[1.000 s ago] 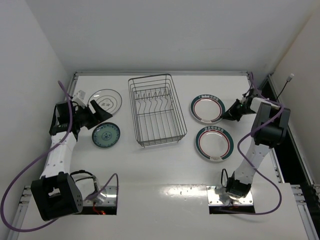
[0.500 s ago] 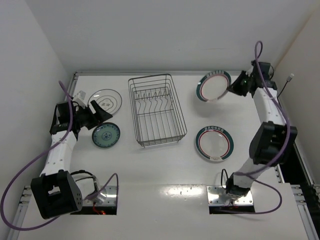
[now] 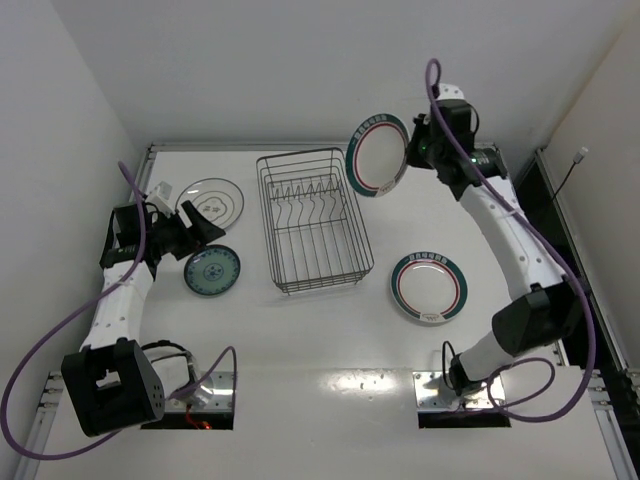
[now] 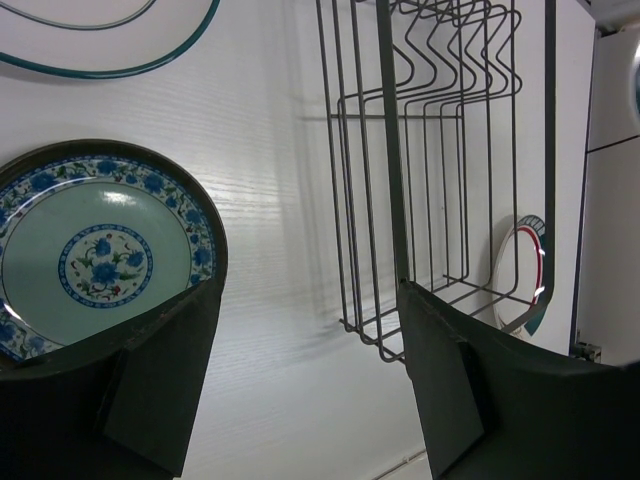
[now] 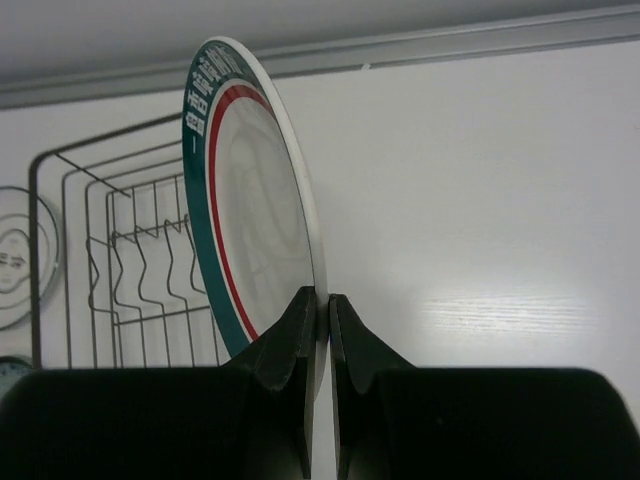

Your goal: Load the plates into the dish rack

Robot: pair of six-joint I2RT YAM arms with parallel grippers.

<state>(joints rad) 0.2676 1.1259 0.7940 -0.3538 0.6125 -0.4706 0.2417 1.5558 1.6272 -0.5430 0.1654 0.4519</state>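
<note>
The right end effector [image 5: 320, 300] was pinching the rim of one banded plate [image 3: 377, 155], holding it on edge in the air near the far right corner of the dish rack [image 3: 315, 220]. The left end effector [image 4: 310, 330] hung spread wide beside the small teal plate [image 3: 211, 271]. That one lay on the table [image 3: 300, 330], as did the pale plate [image 3: 212, 200] and the other banded plate [image 3: 428, 285].

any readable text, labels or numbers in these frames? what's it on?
Nothing is legible.
Held plate, green rim band: white characters, too blurred to read.
Plate on the table, same green band: white characters, too small to read.
Pale plate, centre: small dark mark, unreadable.
Teal plate: floral pattern only, no text.
Dish rack: no label seen.
</note>
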